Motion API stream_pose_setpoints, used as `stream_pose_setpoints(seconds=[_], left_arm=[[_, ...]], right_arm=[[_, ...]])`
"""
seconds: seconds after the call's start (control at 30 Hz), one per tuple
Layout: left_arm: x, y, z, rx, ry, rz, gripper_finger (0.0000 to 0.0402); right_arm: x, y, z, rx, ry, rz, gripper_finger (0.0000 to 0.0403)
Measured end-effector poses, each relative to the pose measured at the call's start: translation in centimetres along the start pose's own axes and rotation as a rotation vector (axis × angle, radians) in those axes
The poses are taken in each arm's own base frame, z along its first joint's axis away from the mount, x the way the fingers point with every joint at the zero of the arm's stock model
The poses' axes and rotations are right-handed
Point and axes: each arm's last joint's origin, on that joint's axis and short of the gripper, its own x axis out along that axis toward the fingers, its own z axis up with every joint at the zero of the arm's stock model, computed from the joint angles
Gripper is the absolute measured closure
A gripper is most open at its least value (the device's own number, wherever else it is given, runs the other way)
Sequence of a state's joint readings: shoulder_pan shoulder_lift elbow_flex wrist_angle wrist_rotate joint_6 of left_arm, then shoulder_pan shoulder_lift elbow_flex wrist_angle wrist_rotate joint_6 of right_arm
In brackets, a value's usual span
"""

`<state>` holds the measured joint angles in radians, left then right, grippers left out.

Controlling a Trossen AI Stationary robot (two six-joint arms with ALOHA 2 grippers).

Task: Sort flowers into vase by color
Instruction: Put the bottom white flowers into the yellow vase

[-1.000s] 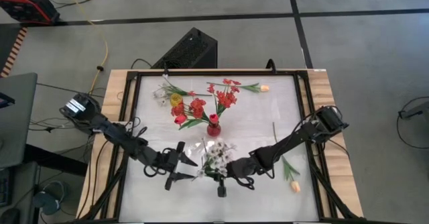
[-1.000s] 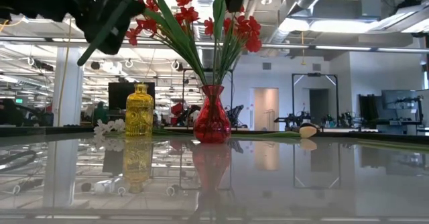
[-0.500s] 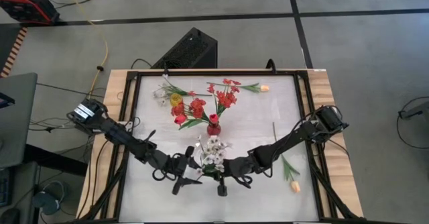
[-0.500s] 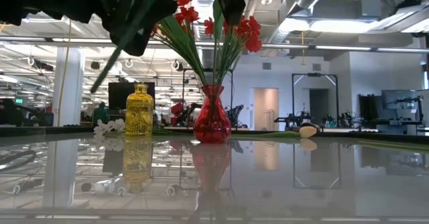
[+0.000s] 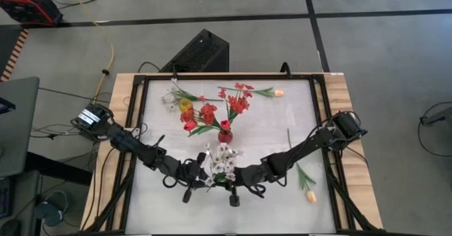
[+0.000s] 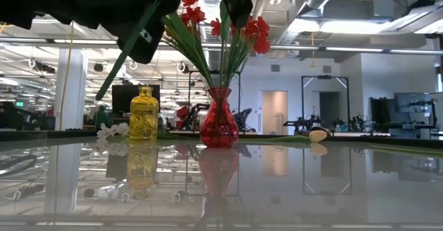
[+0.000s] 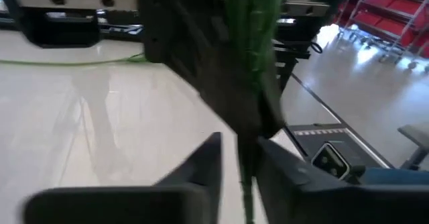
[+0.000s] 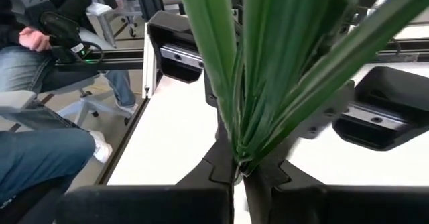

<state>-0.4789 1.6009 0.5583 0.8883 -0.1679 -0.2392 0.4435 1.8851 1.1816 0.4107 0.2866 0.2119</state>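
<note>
We are midway through a handover of the white small-blossom spray (image 5: 220,158), held in the air above the near middle of the surface (image 5: 282,133): our right tool (image 5: 233,181) is clamped tight on the base of its green stem, and our left tool (image 5: 200,181) has its fingers drawn in around the same stem, though we cannot tell if they grip it firmly. The red vase (image 5: 224,135) already holds red flowers (image 5: 238,103). Next we judge one tool must let go, and the other carry the spray to an upright vase, perhaps the yellow vase (image 5: 186,106).
</note>
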Motion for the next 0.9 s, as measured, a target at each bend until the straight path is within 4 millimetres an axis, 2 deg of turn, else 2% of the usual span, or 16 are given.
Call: stream_pose_setpoints(seconds=[0.07, 0.17, 0.33, 0.47, 0.57, 0.7, 0.9], left_arm=[[0.0, 0.0, 0.0, 0.008, 0.0, -0.003, 0.0388], [0.0, -0.2, 0.0, 0.013, 0.0, -0.006, 0.0396], [-0.2, -1.0, -0.2, 0.048, -0.009, 0.022, 0.0399], [-0.6, -1.6, 0.3, 0.079, -0.034, 0.007, 0.0399], [-1.4, -1.9, 1.8, 0.107, -0.074, -0.005, 0.04], [-3.3, -2.2, 4.4, 0.158, -0.128, -0.012, 0.0401], [-7.9, -1.7, 8.6, 0.231, -0.193, 0.041, 0.0401]], right_arm=[[0.0, 0.0, 0.0, -0.003, 0.0, 0.0, 0.0348], [0.0, 0.0, 0.0, -0.002, -0.001, 0.003, 0.0319], [-0.4, 0.2, 0.6, 0.002, -0.004, 0.057, 0.0242], [-1.9, 0.5, 1.9, -0.004, 0.012, 0.064, 0.0175], [-3.2, 0.9, 2.6, 0.009, 0.046, 0.07, 0.0145], [-4.3, 1.7, 2.8, 0.039, 0.085, 0.075, 0.0139], [-4.4, 3.1, 1.6, 0.015, 0.112, 0.05, 0.0139]])
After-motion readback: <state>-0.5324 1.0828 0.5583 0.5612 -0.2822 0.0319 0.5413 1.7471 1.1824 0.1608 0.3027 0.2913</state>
